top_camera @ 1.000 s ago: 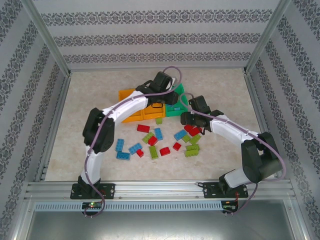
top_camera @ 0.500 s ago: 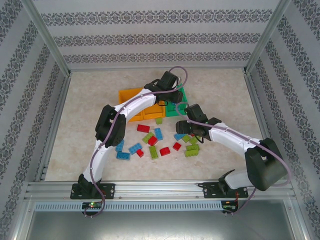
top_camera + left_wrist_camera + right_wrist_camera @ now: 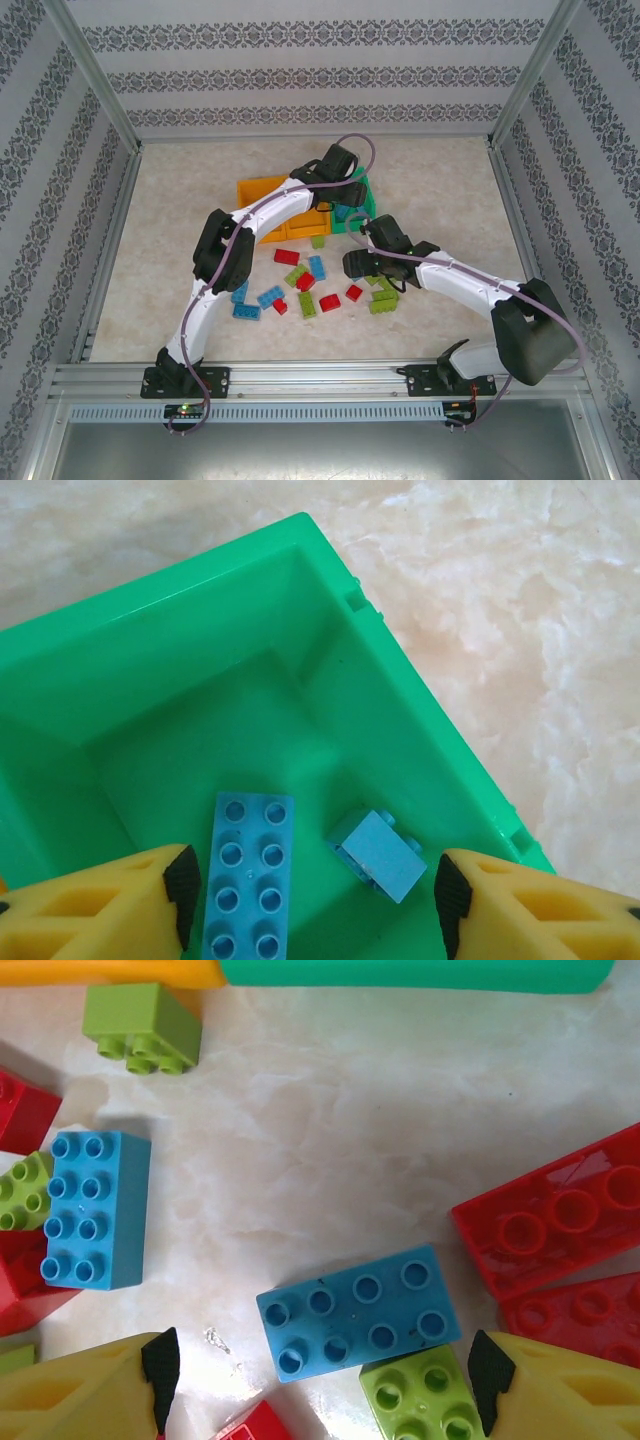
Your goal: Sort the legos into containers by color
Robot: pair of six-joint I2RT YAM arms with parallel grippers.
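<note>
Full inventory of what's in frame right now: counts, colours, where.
table: one, beige marbled, inside patterned walls
orange bins: two, orange, side by side on the far side of the pile
green bin: one, green, right of the orange bins
binned blue legos: two, blue, on the green bin's floor
loose blue legos: about five, blue, on the table in front of the bins
red legos: at least five, red, same pile
lime legos: about six, lime, same pile
left gripper: one, yellow fingers, open above the green bin
right gripper: one, yellow fingers, open above a loose blue lego
</note>
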